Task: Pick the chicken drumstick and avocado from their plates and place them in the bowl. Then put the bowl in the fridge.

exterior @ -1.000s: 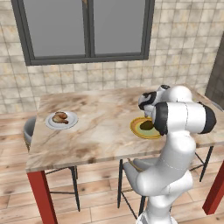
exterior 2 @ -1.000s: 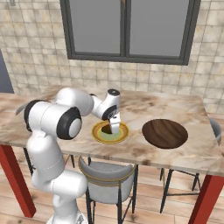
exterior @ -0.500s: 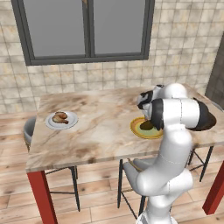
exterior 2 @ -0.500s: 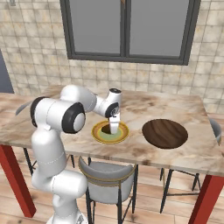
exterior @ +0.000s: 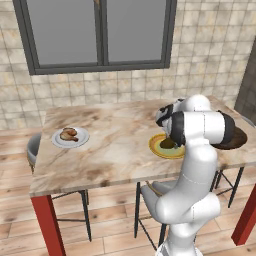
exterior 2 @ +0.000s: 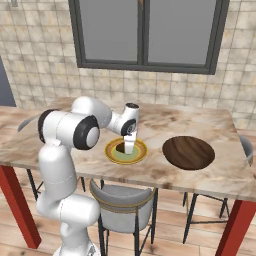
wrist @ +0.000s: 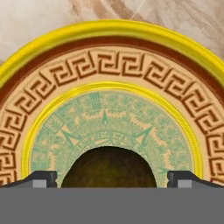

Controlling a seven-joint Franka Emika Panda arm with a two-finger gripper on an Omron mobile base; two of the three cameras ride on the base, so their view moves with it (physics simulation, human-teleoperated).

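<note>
The gripper [wrist: 109, 177] hangs spread wide directly over the avocado [wrist: 109, 167], one fingertip on each side, ready to close around it. The avocado rests at the centre of the yellow-rimmed plate [exterior 2: 141, 152] on the worktop [exterior 2: 165, 120]. To its right the bowl [exterior 2: 188, 152] waits; the chicken drumstick [exterior: 68, 133] sits on the far-left white plate [exterior: 82, 140].

avocado [wrist: 109, 168] on plate [wrist: 109, 57], bowl [exterior 2: 188, 152] beside
</note>
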